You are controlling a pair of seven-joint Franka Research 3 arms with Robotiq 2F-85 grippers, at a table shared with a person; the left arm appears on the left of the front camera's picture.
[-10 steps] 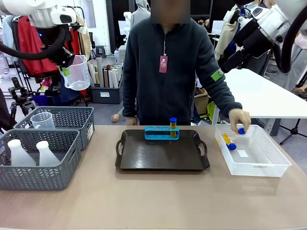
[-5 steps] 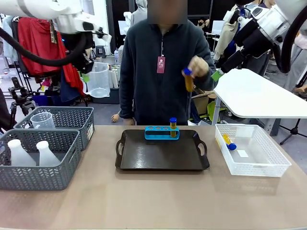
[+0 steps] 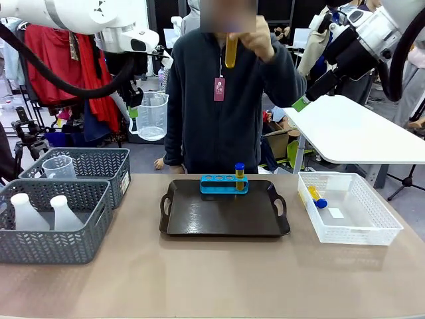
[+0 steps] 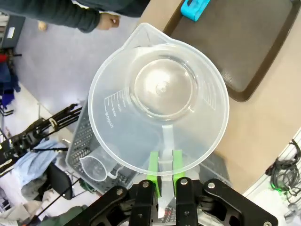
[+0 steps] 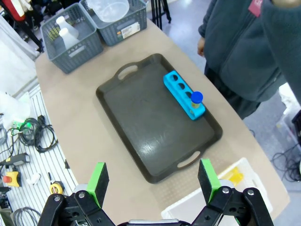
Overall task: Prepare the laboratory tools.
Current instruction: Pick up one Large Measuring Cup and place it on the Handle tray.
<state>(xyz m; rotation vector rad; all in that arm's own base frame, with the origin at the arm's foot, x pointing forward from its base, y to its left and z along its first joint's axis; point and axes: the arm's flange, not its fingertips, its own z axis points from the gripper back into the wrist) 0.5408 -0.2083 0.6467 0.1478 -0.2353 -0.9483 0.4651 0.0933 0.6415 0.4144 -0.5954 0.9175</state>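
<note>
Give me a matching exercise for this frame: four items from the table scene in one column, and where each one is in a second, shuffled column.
Items:
1. large beaker
2. small beaker
3. white flasks
4. blue rack

Places:
A. on the dark tray
B. in the near grey basket
C. held in the air by the left gripper
D. in the far grey basket

Pairs: 1-C, 2-D, 3-B, 4-A.
</note>
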